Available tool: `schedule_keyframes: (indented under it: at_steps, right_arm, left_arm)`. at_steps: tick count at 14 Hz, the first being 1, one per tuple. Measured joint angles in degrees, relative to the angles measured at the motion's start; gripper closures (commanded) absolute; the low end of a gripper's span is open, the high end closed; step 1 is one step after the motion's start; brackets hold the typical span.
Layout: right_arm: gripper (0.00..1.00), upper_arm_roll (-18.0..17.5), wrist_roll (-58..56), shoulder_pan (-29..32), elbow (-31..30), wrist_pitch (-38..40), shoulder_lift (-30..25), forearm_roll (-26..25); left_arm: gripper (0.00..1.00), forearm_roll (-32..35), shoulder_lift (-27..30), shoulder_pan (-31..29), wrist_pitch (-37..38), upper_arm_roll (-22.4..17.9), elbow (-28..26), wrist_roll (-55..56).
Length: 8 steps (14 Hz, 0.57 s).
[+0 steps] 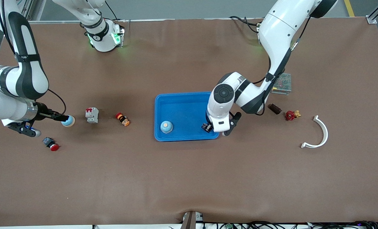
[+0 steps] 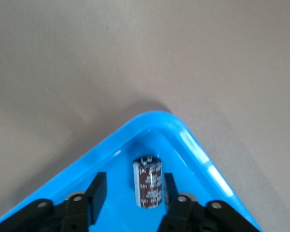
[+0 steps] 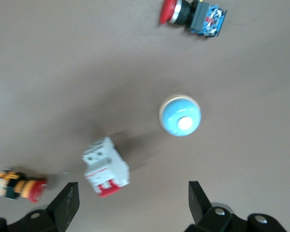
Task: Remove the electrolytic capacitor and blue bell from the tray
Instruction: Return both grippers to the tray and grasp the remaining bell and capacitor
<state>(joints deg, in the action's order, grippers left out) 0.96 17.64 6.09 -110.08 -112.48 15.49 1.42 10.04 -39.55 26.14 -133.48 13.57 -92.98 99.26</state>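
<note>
Brown-sleeved with a silvery end cap, the electrolytic capacitor [image 2: 148, 181] lies on its side in a corner of the tray [image 1: 179, 105], directly between the fingers of the left gripper [image 1: 215, 129]. Those jaws straddle it but look not yet pressed home: one finger sits close against the can, the other stands clearly apart. It is probably light and rigid, a smooth cylinder that could roll or twist out of a loose pinch, so the best hold looks like a squeeze across the middle of its body, well clear of the raised rim just beside it.

A blue bell [image 1: 166, 127] sits in the tray, well apart from that hand toward the right arm's end. Another blue bell [image 3: 180, 115] rests on the table [image 1: 189, 178] beneath the right gripper [image 3: 130, 203], whose fingers are spread wide and empty. Its domed top looks slick; gripping low across its sides seems safest.
</note>
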Motion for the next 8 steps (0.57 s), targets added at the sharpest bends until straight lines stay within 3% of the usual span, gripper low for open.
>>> schedule_keyframes:
  at_steps: [4, 8]
  right_arm:
    - [0.00, -0.49, 19.11, -7.34, 0.16, -1.45, -0.64, 5.49]
    - [0.00, -0.68, 38.69, -16.51, 0.25, -7.00, -0.73, 6.56]
  left_arm:
    - [0.48, 0.00, -1.74, 0.61, -0.03, -0.01, 1.34, 2.25]
    - [0.48, 0.00, -3.57, 0.98, -0.65, -0.01, 3.22, 3.45]
